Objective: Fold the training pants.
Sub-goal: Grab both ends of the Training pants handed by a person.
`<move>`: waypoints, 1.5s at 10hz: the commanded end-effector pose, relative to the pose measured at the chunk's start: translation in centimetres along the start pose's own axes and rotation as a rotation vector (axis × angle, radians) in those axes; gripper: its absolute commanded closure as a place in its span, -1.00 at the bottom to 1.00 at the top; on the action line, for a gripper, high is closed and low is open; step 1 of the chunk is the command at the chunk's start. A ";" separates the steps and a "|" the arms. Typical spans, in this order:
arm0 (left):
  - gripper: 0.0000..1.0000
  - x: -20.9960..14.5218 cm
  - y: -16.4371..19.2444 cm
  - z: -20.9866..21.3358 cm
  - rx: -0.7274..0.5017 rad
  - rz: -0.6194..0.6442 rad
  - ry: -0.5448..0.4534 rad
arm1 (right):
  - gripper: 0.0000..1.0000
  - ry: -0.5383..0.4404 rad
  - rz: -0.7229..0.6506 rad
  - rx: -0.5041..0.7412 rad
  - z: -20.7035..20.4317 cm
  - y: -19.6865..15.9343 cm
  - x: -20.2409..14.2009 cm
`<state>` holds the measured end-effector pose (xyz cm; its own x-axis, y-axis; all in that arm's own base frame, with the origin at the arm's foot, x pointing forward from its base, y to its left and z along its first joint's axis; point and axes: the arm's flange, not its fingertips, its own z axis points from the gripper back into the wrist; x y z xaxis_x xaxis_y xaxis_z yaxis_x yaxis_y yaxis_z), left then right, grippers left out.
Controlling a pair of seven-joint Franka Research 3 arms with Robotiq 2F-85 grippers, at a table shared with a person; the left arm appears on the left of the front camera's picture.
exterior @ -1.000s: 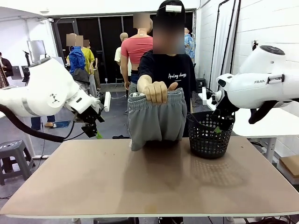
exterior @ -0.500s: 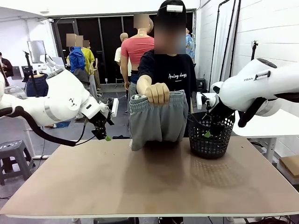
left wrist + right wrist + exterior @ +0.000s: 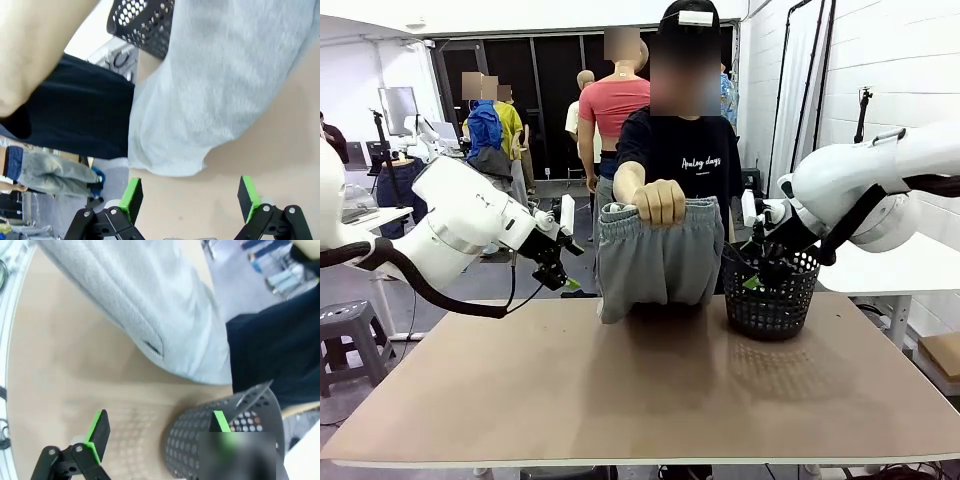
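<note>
We're looking across the table (image 3: 620,400), a plain brown top running out to the far side. The left arm (image 3: 450,235) is coming in from the left and the right arm (image 3: 870,195) from the right, both hanging over the table's far part. The person (image 3: 685,150) is standing at the far side in a black T-shirt, facing us.

The pants (image 3: 655,255) are hanging in the middle, light grey, bunched at the waistband and held up from above. Their legs are dropping to the far edge of the tabletop, and we can't tell whether the hems are resting on it. Just right of them the black mesh basket (image 3: 770,300) is standing upright on the table.

Now the left gripper (image 3: 567,282): it's hovering just left of the pants, above the table's far edge. In its wrist view the jaws are standing wide apart with nothing between them, and the pants' lower corner is lying just ahead of the green pads (image 3: 132,197).

The right gripper (image 3: 754,278) is hanging at the basket's left part. Its wrist view is showing the fingers spread wide and gripping nothing, one pad blurred in front of the basket's wall.

And the person's hand (image 3: 660,200) is clenching the gathered waistband.
</note>
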<state>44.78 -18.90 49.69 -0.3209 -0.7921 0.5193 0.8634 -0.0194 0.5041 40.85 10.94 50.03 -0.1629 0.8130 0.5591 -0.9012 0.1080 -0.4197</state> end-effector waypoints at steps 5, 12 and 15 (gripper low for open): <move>-1.00 -0.9 0.2 -2.0 -0.017 0.017 -0.257 | -1.00 -0.305 0.005 0.040 -2.1 -1.3 -0.4; -1.00 2.4 -0.7 -2.9 -0.021 0.081 -0.483 | -1.00 -0.472 0.035 0.132 -3.1 -1.3 0.7; -1.00 3.4 -1.7 -2.4 -0.081 0.076 -0.544 | -1.00 -0.527 0.066 0.147 -3.5 -1.1 1.1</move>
<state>43.53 -23.68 49.13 -0.3739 -0.3975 0.8380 0.9178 -0.0288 0.3959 42.48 13.55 49.08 -0.3308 0.4579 0.8252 -0.9333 -0.0291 -0.3580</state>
